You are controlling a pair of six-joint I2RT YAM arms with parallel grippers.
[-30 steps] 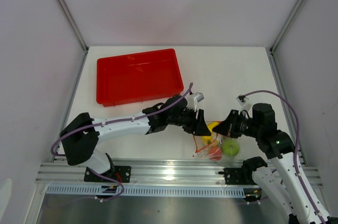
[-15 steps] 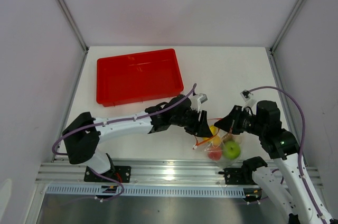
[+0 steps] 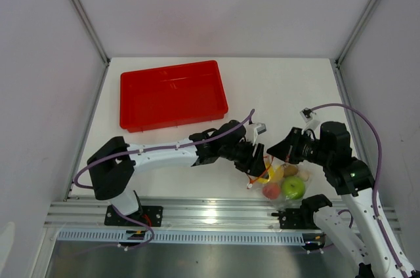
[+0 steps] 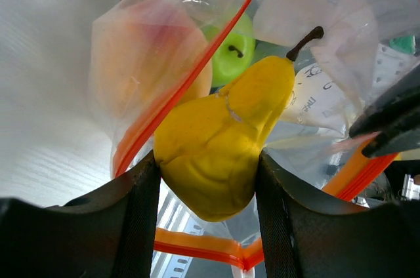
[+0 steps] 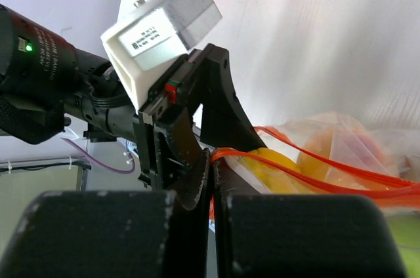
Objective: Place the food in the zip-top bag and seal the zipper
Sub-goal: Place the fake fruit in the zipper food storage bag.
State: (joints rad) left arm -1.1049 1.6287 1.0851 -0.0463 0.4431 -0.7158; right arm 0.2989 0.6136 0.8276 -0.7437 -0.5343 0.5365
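The clear zip-top bag (image 3: 283, 183) lies near the table's front edge with a green apple (image 3: 293, 188), a red-pink fruit (image 3: 271, 190) and a small brownish piece (image 3: 291, 170) inside. My left gripper (image 4: 207, 166) is shut on a yellow pear (image 4: 216, 140), which pokes through the bag's mouth. The orange-red zipper (image 4: 197, 71) runs past the pear on both sides. The apple (image 4: 231, 55) and a peach (image 4: 147, 55) sit behind it in the bag. My right gripper (image 5: 211, 160) is shut on the zipper strip (image 5: 315, 173) at the mouth's corner, holding it up.
A red tray (image 3: 172, 94) sits at the back left of the table. The aluminium rail (image 3: 210, 212) with both arm bases runs just in front of the bag. Metal posts frame the white walls at left and right.
The left gripper and the bag have shifted slightly right and toward the front edge, while the right gripper has risen. The pear has gone further into the bag's mouth. Neither gripper has changed its hold.
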